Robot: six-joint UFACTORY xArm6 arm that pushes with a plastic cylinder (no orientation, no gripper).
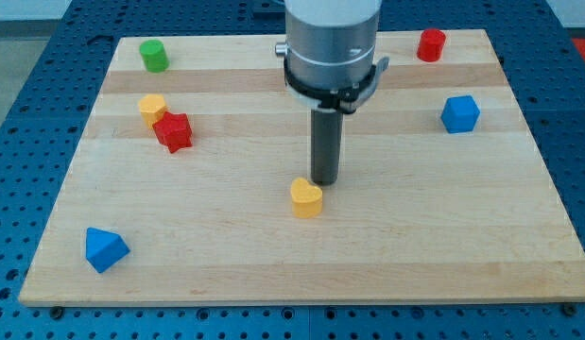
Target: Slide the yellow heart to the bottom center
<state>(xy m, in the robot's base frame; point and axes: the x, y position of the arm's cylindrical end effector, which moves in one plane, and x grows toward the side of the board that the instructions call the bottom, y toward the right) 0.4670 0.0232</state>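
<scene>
The yellow heart (306, 197) lies on the wooden board (415, 236), a little left of the middle and below it. My tip (324, 181) stands just above and to the right of the heart, touching or nearly touching its upper right edge. The rod hangs from the grey arm body at the view's top centre.
A green cylinder (154, 56) sits at the top left. A yellow block (152, 108) touches a red star (174, 131) at the left. A blue triangle (105, 248) lies at the bottom left. A red cylinder (430, 44) and a blue block (459, 113) sit at the right.
</scene>
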